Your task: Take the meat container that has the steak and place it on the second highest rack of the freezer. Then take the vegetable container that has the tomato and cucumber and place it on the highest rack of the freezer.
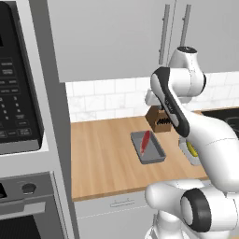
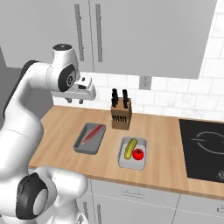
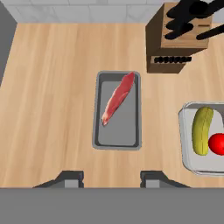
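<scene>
The meat container (image 1: 154, 154) (image 2: 87, 145) (image 3: 118, 132), a dark-grey tray, lies on the wooden counter with the steak (image 1: 145, 141) (image 2: 92, 133) (image 3: 117, 99) lying slantwise inside. To its right sits the paler vegetable container (image 2: 127, 163) (image 3: 188, 154) with the cucumber (image 2: 129, 148) (image 3: 202, 130) and the tomato (image 2: 138, 154) (image 3: 217, 144). My gripper (image 2: 74, 101) (image 3: 111, 177) hangs open high above the counter, over the near end of the meat container, with nothing between its fingers. The freezer and its racks are out of view.
A wooden knife block (image 1: 158, 120) (image 2: 120, 114) (image 3: 170, 43) stands behind the two trays by the tiled wall. A black cooktop (image 2: 205, 148) lies at the counter's right end. Black-glass ovens (image 1: 18, 93) stand in the tall unit to the left. Wall cabinets hang above.
</scene>
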